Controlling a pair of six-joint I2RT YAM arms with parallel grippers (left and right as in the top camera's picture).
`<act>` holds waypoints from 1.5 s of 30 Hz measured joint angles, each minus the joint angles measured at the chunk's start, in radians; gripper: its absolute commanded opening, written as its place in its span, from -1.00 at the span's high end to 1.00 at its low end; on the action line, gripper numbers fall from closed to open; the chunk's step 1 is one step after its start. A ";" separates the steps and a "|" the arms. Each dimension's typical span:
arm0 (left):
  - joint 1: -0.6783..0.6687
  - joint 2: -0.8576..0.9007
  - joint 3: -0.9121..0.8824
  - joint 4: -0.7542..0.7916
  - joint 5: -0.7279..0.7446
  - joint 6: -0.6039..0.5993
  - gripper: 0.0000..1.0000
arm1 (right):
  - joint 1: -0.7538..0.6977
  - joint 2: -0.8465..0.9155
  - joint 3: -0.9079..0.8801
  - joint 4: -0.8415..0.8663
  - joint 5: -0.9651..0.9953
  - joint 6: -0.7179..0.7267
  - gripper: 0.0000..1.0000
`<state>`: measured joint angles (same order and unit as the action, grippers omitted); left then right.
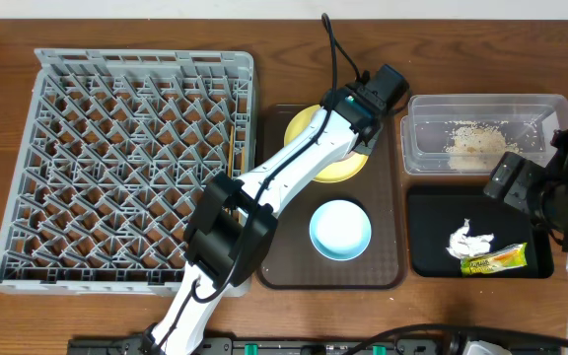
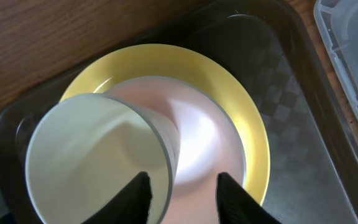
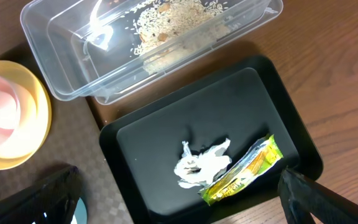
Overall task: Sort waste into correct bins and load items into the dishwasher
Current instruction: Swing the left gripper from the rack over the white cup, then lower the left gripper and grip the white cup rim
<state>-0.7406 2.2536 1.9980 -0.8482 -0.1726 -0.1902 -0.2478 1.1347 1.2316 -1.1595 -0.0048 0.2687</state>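
Observation:
On the brown serving tray (image 1: pixel 383 197) a yellow plate (image 2: pixel 253 124) carries a light pink bowl (image 2: pixel 204 130), and a small white cup (image 2: pixel 92 155) lies tilted in the bowl. My left gripper (image 2: pixel 182 180) is open and straddles the cup's rim, one finger inside the cup and the other over the bowl, with a gap left. A light blue bowl (image 1: pixel 340 229) sits nearer on the same tray. My right gripper (image 3: pixel 178 173) hangs wide open over the black tray (image 3: pixel 166 112), which holds the tissue (image 3: pixel 197 163) and snack wrapper (image 3: pixel 244 171). Food scraps (image 3: pixel 173 15) lie in the clear tub (image 3: pixel 61 68).
The grey dish rack (image 1: pixel 126 158) fills the left side of the table, with nothing seen in it. My left arm stretches diagonally from the front edge across the brown tray's left part. The tub stands behind the black tray at the right.

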 measured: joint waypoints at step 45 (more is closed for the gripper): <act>0.000 0.014 0.000 -0.046 -0.171 0.008 0.83 | 0.000 0.000 0.000 0.000 0.000 0.000 -0.99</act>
<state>-0.7406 2.2677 1.9976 -0.8944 -0.3435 -0.1822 -0.2478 1.1347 1.2316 -1.1595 -0.0048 0.2687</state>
